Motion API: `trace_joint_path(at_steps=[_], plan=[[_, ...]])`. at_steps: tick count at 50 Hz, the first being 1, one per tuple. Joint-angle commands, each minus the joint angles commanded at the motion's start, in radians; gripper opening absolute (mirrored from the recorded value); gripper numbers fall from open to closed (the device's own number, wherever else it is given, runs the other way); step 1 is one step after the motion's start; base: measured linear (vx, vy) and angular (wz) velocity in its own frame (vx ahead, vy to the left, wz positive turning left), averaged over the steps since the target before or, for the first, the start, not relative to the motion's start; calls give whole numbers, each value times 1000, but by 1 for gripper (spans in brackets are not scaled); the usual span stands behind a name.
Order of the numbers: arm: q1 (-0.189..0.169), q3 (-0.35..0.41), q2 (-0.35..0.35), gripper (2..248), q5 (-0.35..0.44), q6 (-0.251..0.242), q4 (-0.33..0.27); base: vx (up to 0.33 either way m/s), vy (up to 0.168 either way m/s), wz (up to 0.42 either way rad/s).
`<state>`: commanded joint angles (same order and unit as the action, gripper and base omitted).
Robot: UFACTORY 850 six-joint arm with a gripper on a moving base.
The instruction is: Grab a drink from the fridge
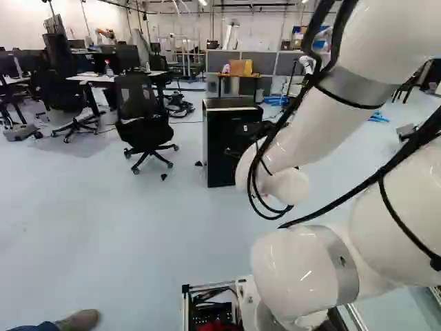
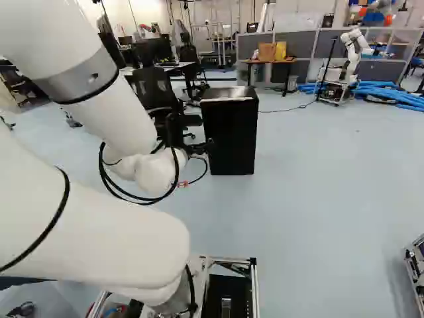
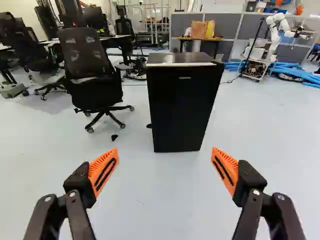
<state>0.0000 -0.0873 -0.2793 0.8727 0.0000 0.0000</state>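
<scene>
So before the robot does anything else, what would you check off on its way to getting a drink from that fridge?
Gripper open: ok, its fingers stand wide apart.
Gripper empty: ok, nothing is between the fingers.
Fridge in front of the gripper: ok.
Gripper at the fridge: not ok, floor lies between.
Fridge door open: not ok, looks shut.
Drink inside: cannot tell.

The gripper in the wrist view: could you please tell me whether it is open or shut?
Open: the gripper's orange pads stand wide apart, with nothing held between them.
</scene>
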Motion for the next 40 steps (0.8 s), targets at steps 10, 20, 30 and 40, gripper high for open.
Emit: trace_joint_path(at_steps=[10, 20, 30, 40], plan=[[0, 0, 0, 247, 0, 0, 0, 0, 0, 0], [0, 0, 0, 247, 0, 0, 0, 0, 0, 0], [0, 0, 0, 247, 0, 0, 0, 27, 2, 1], [0, 0, 0, 247, 0, 0, 0, 47, 1, 0]])
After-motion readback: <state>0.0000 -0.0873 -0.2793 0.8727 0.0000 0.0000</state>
